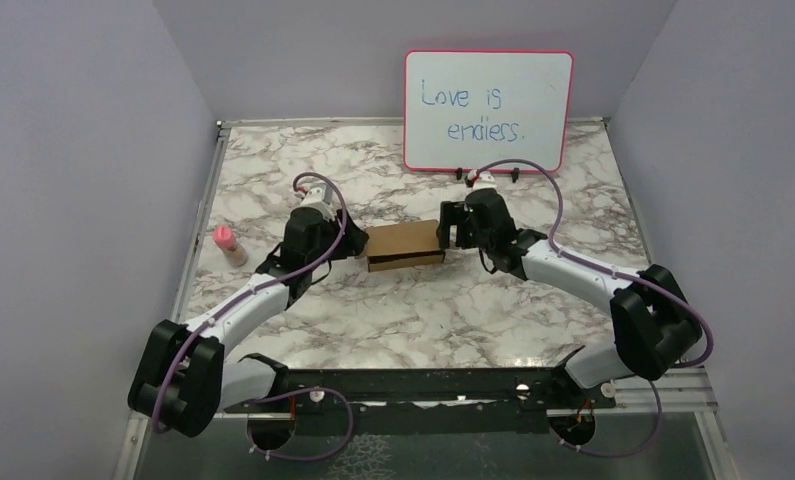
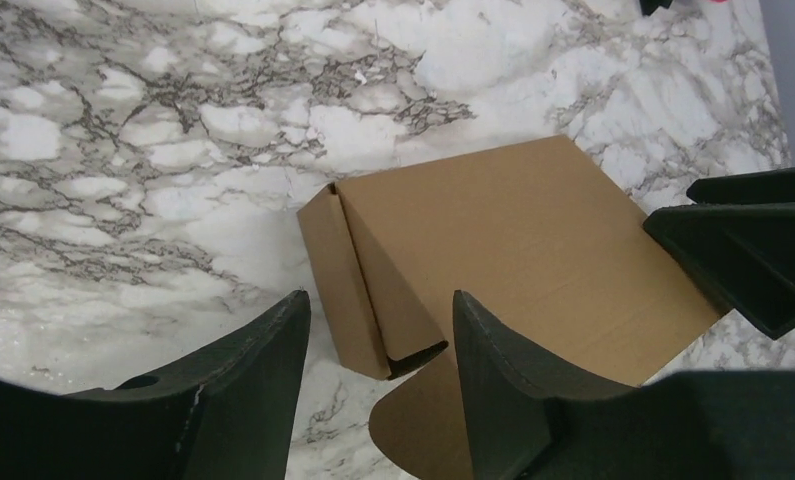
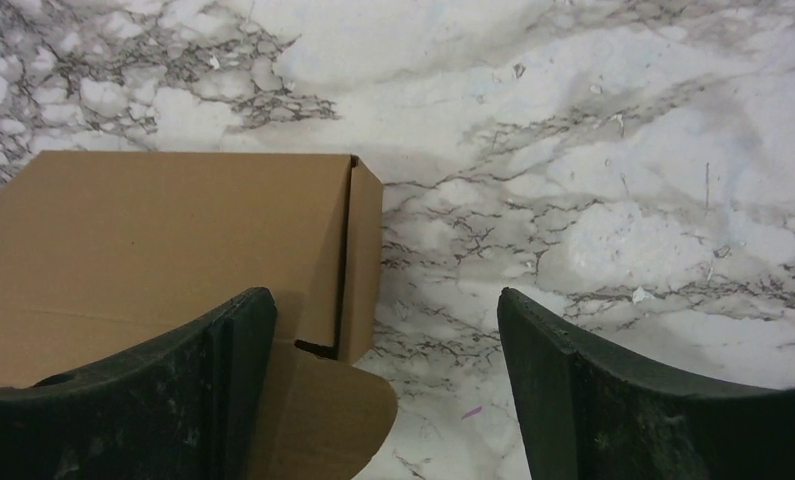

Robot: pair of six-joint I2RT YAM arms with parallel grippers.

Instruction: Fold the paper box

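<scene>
**A:** What sits furthest left on the white-and-grey marbled bench point(image 1: 413, 320)?

**B:** A small tan bottle with a pink cap point(image 1: 227, 243). It is near the bench's left edge, well apart from everything else.

**A:** Then the left arm?

**B:** Yes, the white-and-black left arm point(image 1: 263, 290) reaches in toward the middle. The left jaws are at the left end of the plain brown cardboard paper box point(image 1: 405, 246). From the wrist they stand spread and straddle that end wall. One jaw is over the marble with a gap beside the cardboard, and the other is over the box top. They pinch nothing.

**A:** And the box itself?

**B:** It lies flat in the middle of the bench, between the two arms, folded into a shallow rectangle with its top not quite down. Each wrist view shows a rounded flap poking out loose by the end wall – one at the left end point(image 2: 418, 430), one at the right end point(image 3: 323, 420).

**A:** The right side?

**B:** The matching right arm point(image 1: 573, 270) comes in from the right, with the right jaws at the box's right end. They are spread wide – one jaw above the box top, the other out over bare marble, clear of the cardboard.

**A:** Anything behind?

**B:** A pink-framed whiteboard point(image 1: 488, 110) with blue handwriting stands at the bench's far edge.
</scene>
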